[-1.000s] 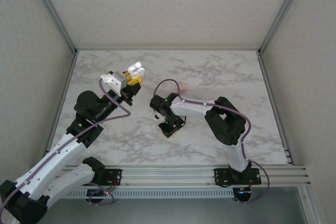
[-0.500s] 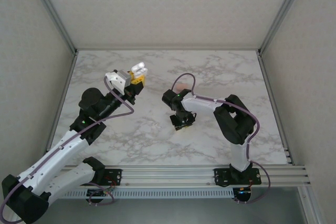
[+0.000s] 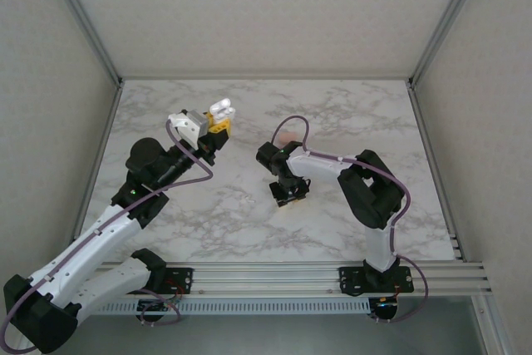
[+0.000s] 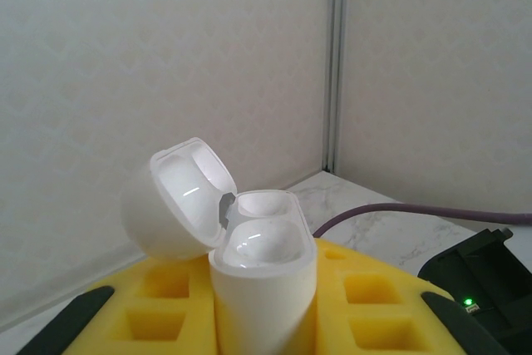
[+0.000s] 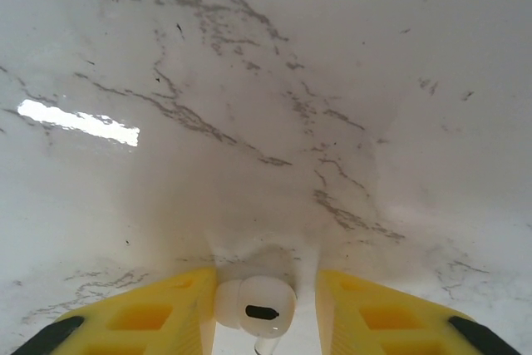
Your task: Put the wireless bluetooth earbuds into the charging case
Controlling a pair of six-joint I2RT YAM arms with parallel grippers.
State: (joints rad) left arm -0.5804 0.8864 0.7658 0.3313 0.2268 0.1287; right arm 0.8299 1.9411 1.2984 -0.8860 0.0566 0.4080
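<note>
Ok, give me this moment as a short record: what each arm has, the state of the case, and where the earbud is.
left gripper: jaws shut on the charging case, held upright
case lid: flipped open; no bud seen in the wells
right gripper: low over the marble table, jaws on either side of a white earbud
grip on earbud: unclear; a gap shows on one side
earbud in case: not yet

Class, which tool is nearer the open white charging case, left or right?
Left. The left tool is shut on the charging case itself; the right tool is apart from it, down at the table, straddling a white earbud.
</note>
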